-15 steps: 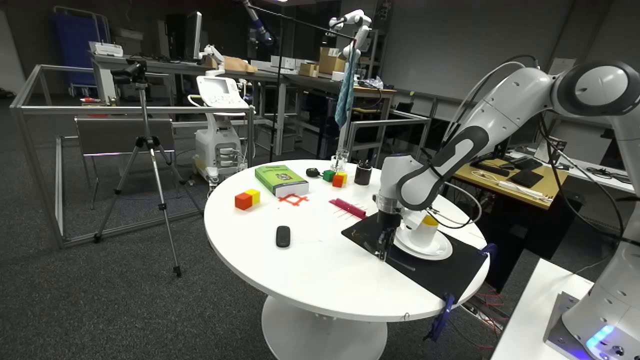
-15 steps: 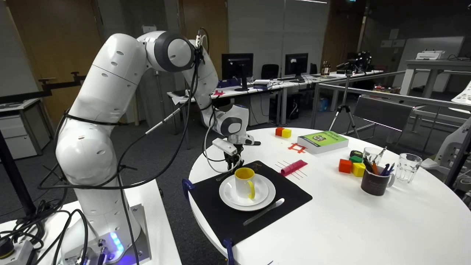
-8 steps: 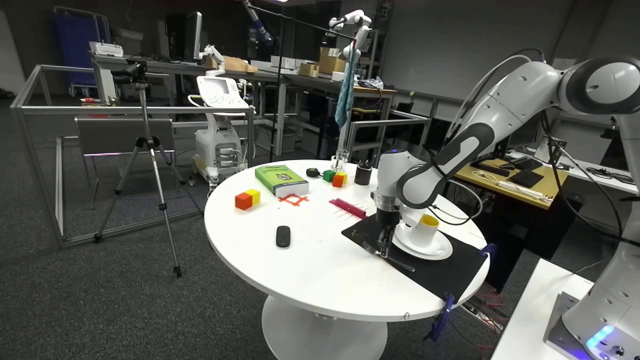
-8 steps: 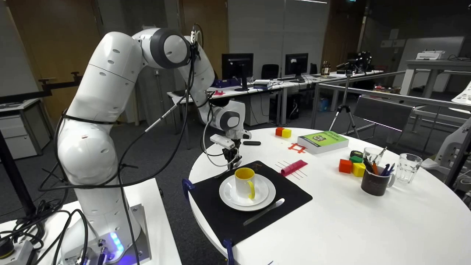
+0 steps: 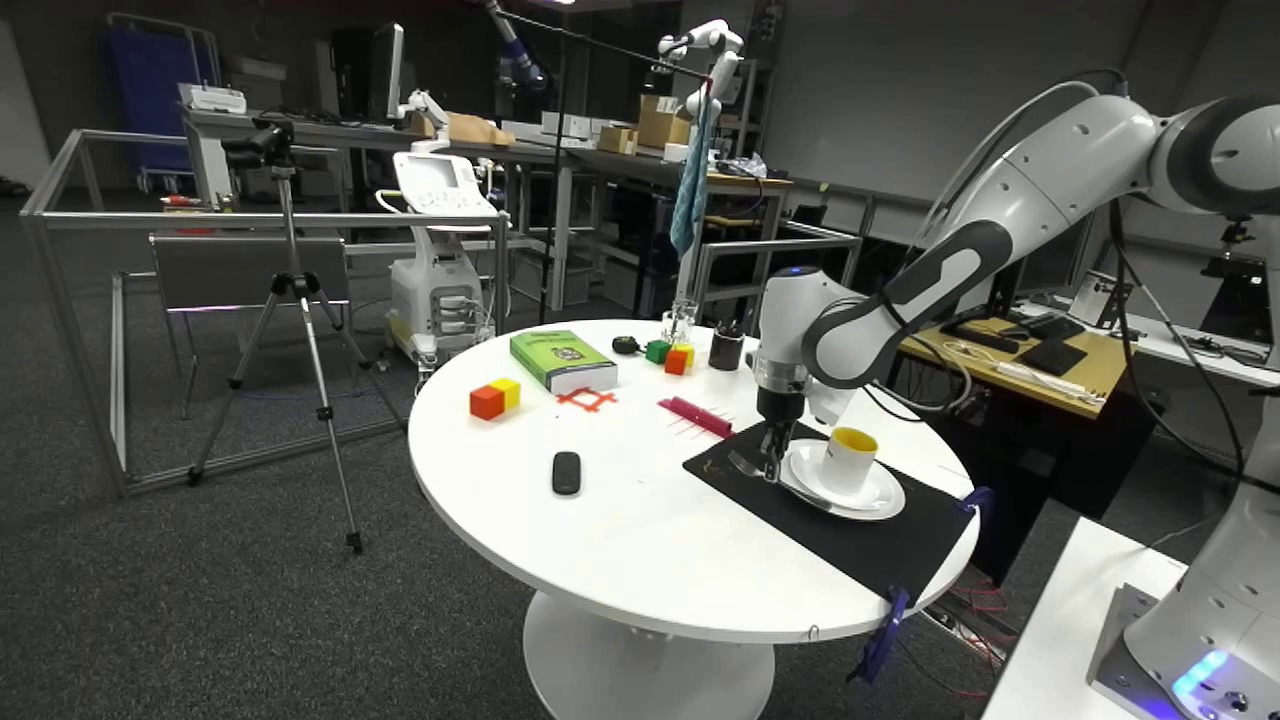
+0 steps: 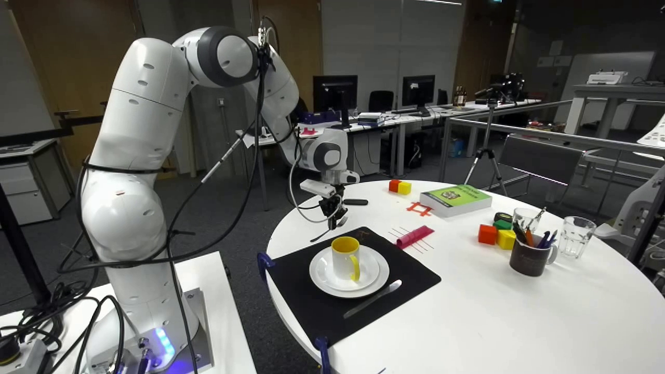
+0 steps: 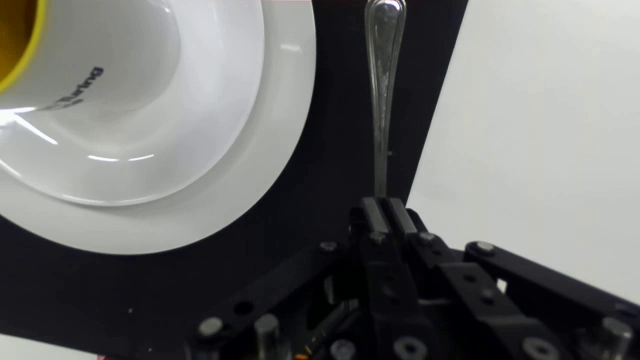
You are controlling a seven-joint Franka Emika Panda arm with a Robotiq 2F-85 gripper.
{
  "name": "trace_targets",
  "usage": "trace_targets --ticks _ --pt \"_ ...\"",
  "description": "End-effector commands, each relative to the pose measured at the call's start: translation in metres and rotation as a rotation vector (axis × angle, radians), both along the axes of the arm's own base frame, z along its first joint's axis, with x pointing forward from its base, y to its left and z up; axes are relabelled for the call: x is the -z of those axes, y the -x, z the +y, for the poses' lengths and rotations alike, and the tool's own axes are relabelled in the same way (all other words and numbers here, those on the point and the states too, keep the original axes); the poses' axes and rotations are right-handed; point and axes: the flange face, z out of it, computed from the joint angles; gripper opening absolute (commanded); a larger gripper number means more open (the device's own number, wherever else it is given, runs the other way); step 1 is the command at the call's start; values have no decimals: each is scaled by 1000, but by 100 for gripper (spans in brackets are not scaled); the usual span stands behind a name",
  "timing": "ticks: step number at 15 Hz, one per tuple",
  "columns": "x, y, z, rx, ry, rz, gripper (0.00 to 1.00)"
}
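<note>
The black 2-finger gripper (image 7: pixel 386 202) has its jaws nearly together, with only the thin neck of a silver metal fork (image 7: pixel 382 85) pinched between them. In the wrist view the smooth handle runs away from the fingertips, above a strip of rectangular black mat (image 6: pixel 410 275); in both exterior views the fork's head pokes out on the opposite side. Taken together, the views put the fork in the air, clear of the mat. Beside it, a large round white plate (image 7: pixel 282 100) carries a smaller white plate (image 7: pixel 215 125), and on that stands a white cup with a yellow inside and yellow handle (image 6: pixel 344 262). A silver metal knife (image 6: pixel 372 299) lies past the plates.

The likeliest trouble is the fork pivoting or sliding: the pads grip just 1 short stretch of slick metal, and the long handle overhangs. A low sideways swing could knock that handle against the plates or jolt the cup. Pressing down with the fork tilted could twist it loose.
</note>
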Motion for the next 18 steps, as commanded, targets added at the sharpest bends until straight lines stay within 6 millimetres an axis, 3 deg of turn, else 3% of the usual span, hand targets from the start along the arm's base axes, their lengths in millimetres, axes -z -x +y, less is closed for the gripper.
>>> trace_targets --ticks 1,5,10,18 --pt "-42 9 -6 12 22 -61 1" --pt "-76 22 -12 15 42 -164 1" --pt "-115 50 -36 105 59 -321 1" --pt "-151 98 -75 247 174 -500 1"
